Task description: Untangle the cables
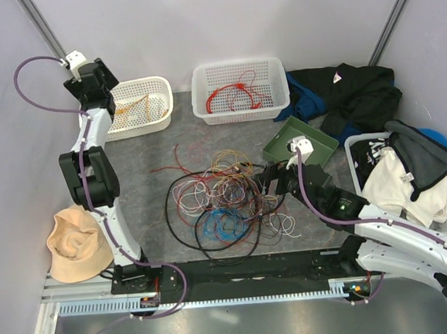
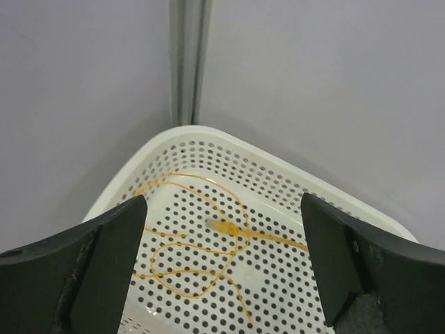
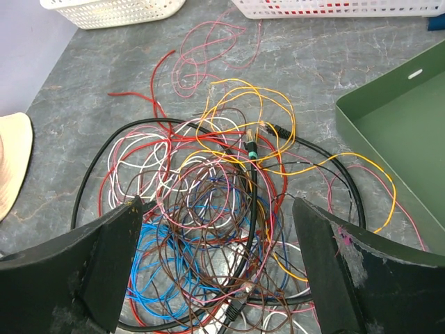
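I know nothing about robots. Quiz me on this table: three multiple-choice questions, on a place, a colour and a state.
1. The left fingers hover over: A the hat; B the left basket; C the green tray.
2. The cable in the middle basket is: A blue; B red; C white.
3. The right fingers, above the tangle, are: A open, empty; B shut on a plug; C shut on a black cable.
Answers: B, the left wrist view looks into that basket; B, red loops show; A, wide apart, nothing between.
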Controlling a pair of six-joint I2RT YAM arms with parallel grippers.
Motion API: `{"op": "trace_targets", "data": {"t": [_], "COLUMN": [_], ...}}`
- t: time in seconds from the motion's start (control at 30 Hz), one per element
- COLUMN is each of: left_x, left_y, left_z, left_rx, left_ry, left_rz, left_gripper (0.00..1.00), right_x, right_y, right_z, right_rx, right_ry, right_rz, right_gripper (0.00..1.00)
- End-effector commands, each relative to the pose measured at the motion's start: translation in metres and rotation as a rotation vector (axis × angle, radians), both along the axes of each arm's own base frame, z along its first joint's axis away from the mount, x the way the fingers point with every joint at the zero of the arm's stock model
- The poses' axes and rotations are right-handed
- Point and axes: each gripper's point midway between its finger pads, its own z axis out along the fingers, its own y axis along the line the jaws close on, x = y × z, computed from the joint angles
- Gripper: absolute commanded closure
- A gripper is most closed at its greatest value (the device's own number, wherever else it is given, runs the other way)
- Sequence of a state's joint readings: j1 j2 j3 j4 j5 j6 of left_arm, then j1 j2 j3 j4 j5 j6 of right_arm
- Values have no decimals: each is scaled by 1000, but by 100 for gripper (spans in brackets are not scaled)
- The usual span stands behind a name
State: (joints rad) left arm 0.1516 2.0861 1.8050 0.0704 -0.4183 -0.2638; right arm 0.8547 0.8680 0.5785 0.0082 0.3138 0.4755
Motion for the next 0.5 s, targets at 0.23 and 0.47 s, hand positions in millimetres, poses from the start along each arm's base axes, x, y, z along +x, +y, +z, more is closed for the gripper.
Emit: {"op": "trace_targets", "data": {"t": [0.23, 0.47], "left_x": [-66, -174], "left_y": [-90, -257], "left_z": [83, 26], "left_rx": [-350, -466], "left_ry": [-111, 11], "left_rz": [-255, -618], "left_gripper": [0, 0], "right_x": [-7, -3], "right_y": [7, 13], "right_z": [28, 17], "right_rx": [111, 118], "right_ry": [-17, 41], "right_rz": [35, 11], "right_gripper": [3, 2]}}
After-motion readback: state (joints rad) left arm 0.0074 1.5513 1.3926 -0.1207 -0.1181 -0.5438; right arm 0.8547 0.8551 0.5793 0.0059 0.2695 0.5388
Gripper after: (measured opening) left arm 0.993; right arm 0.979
